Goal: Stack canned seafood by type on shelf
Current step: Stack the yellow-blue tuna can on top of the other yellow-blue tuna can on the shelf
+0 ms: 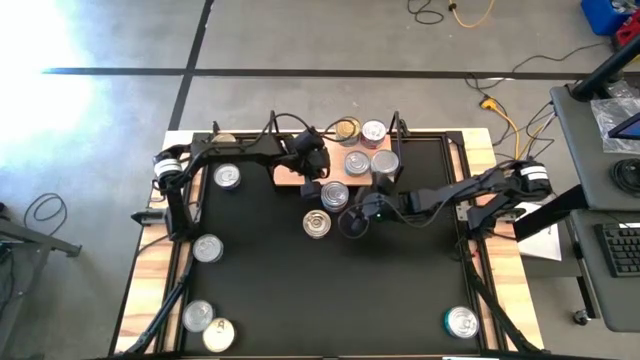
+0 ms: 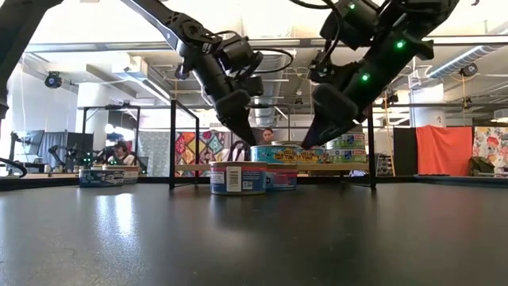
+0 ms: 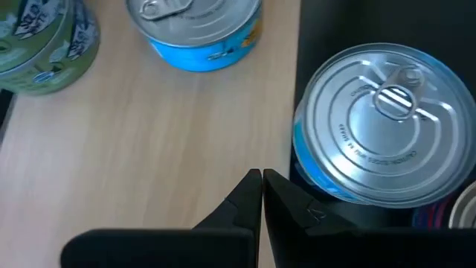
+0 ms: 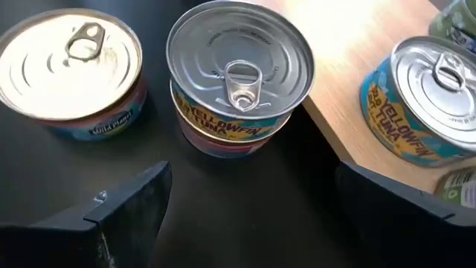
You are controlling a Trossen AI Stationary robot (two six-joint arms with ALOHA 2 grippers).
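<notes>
1. Five loose tins (image 1: 208,248) wait well off to the left on the black table (image 1: 300,290), three silver-topped and two gold. Leave them for now.
2. The left gripper (image 3: 261,186) hangs pinched shut and empty over the front edge of the wooden shelf (image 3: 149,141). It is just beside the tin in play, so it should probably stay put or lift clear while the other arm works.
3. The shelf holds several tins at its right end, among them a blue yellowfin tin (image 4: 435,112) near the front. Much of the board to the left is bare.
4. Just off the shelf's front edge on the table stands the yellowfin tin (image 4: 238,74), seemingly sitting on a second, red-sided tin, with a "Wild" labelled tin (image 4: 71,67) close beside the pair.
5. The right gripper (image 4: 251,182) is spread wide and empty, low and facing that pair. The step in hand looks like picking up the top tin.
   - Centre the fingers on the upper tin only, so the lower one is not dragged.
   - Keep the near finger clear of the neighbouring tin.
   - Close on the side wall below the lid rim, lift straight up, then set it squarely on its matching yellowfin tin.
6. One more tin (image 1: 462,322) sits alone at the table's near right corner.
</notes>
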